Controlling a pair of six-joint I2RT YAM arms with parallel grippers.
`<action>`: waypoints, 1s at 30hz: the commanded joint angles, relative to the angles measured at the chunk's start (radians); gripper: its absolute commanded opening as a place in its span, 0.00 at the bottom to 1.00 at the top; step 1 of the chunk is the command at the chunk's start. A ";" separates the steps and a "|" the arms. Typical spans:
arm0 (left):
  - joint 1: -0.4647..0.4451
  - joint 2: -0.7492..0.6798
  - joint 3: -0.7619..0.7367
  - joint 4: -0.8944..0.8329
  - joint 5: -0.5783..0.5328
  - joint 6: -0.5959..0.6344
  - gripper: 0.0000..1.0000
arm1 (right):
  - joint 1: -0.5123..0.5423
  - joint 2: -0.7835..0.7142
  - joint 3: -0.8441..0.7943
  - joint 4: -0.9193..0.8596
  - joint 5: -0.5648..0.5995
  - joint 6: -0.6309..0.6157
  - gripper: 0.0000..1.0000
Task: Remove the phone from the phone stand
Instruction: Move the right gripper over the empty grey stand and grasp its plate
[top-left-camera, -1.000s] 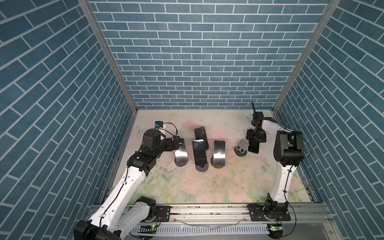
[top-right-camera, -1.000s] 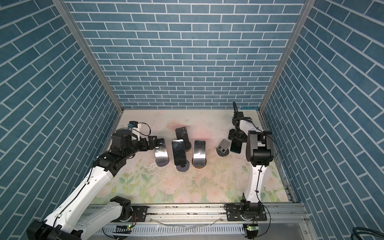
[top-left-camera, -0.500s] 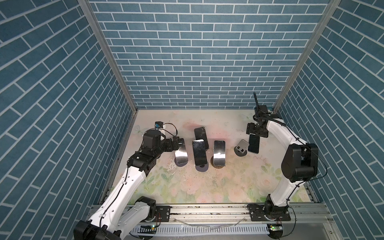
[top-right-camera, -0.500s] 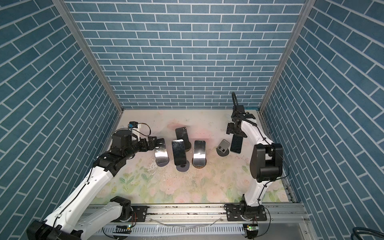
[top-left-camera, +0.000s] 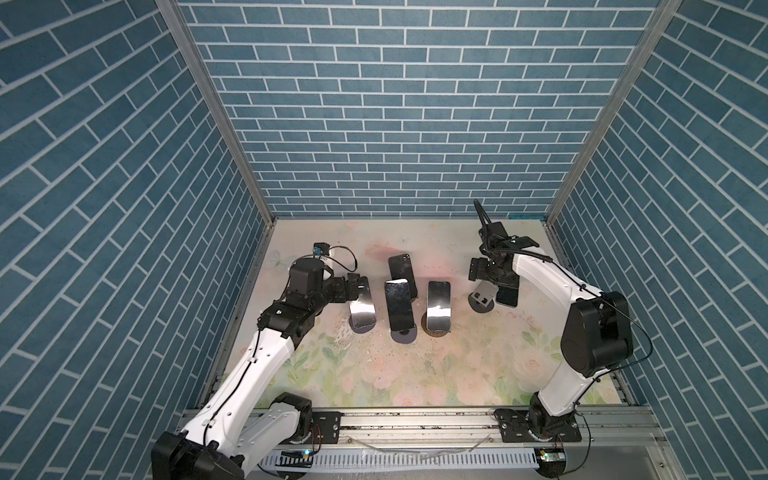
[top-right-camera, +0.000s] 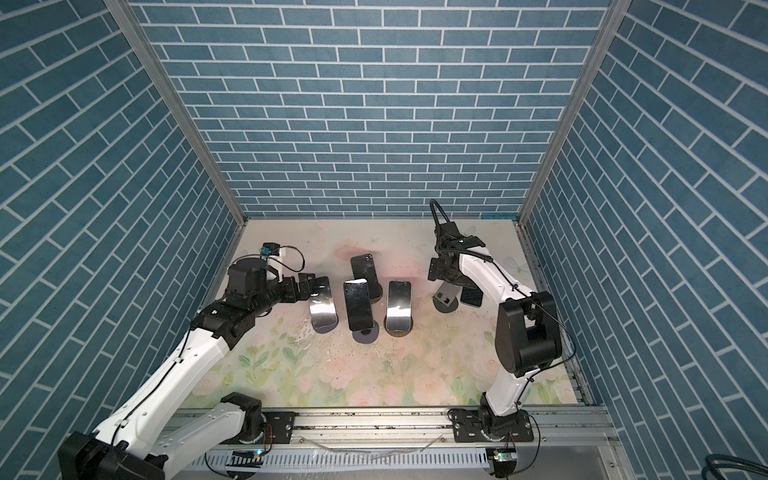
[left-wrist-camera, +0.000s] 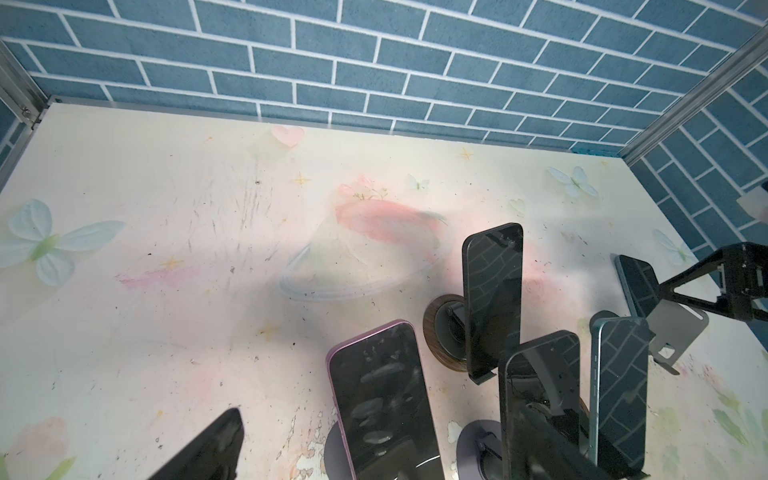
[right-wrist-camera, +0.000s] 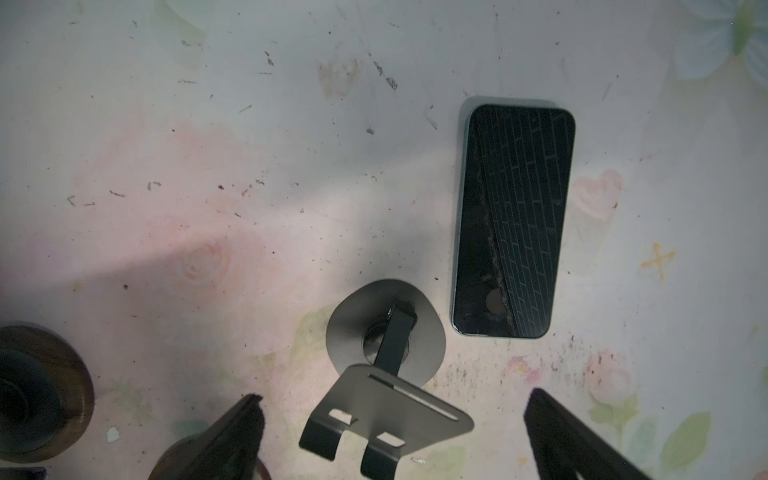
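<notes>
My right jaws hang low over the tabletop (top-left-camera: 415, 374) near its back right corner, spread wide and gripping nothing. In my right wrist view both fingers (right-wrist-camera: 232, 436) show well apart, with the bare cradle of the phone stand (right-wrist-camera: 386, 374) in sight between them and touching neither. The phone (right-wrist-camera: 515, 220) is off that stand: it lies flat on the tabletop, its dark screen up and mirroring the brick wall, just beside the stand's round base on the side toward the right edge, with a sliver of tabletop showing between them. Both top views show the same pair under my right arm (top-left-camera: 540, 274), the stand (top-right-camera: 446, 300) toward the middle and the phone (top-right-camera: 471, 297) partly covered by my wrist. My left jaws are also wide open and empty. In my left wrist view one finger (left-wrist-camera: 208, 449) shows, with bare tabletop between it and the purple-edged phone (left-wrist-camera: 382, 399); the other finger is a dark blur in front of the dark phone. In both top views my left arm (top-left-camera: 257, 361) reaches from the front left corner, and its jaws sit close to the upper edge of that phone; I cannot tell whether they touch it. It leans on its own stand in the middle of the tabletop, in a row with a dark phone (left-wrist-camera: 536, 407) and a blue-edged phone (left-wrist-camera: 619, 390), and a black phone (left-wrist-camera: 492, 299) stands behind them on a wooden base (left-wrist-camera: 436, 332).
</notes>
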 joint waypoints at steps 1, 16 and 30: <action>-0.006 0.007 0.008 0.015 0.021 0.016 1.00 | 0.017 -0.006 -0.030 -0.012 0.053 0.093 0.99; -0.006 0.010 -0.001 0.027 0.033 0.013 1.00 | 0.060 0.057 -0.070 0.002 0.064 0.160 0.92; -0.006 0.017 0.001 0.032 0.040 0.007 1.00 | 0.062 0.091 -0.072 0.019 0.050 0.136 0.73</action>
